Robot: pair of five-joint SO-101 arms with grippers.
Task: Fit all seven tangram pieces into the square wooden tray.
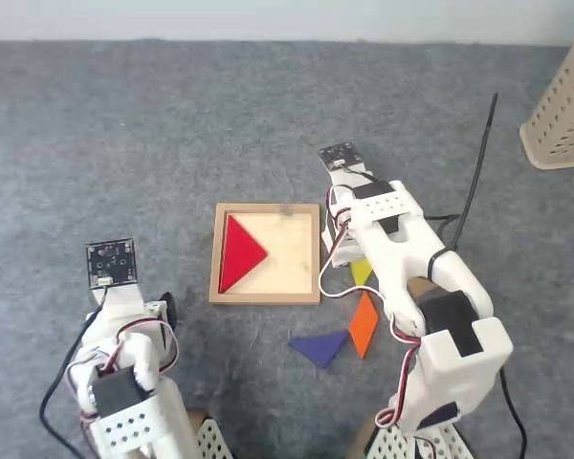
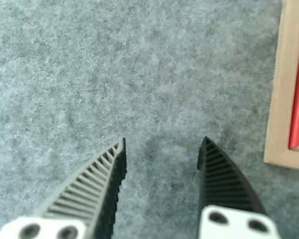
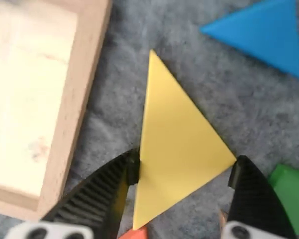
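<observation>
— Where is the square wooden tray [image 1: 266, 298] seen?
— At the middle of the high view, on the grey carpet [image 1: 124, 143]. A flat red triangle [image 1: 239, 252] is laid in its left half.
— And the jaws?
— A flat yellow triangle [image 3: 177, 144], just right of the tray, is clamped between those of the right gripper [image 3: 185, 169]. Those of the left gripper [image 2: 162, 149] are held apart over bare carpet.
</observation>
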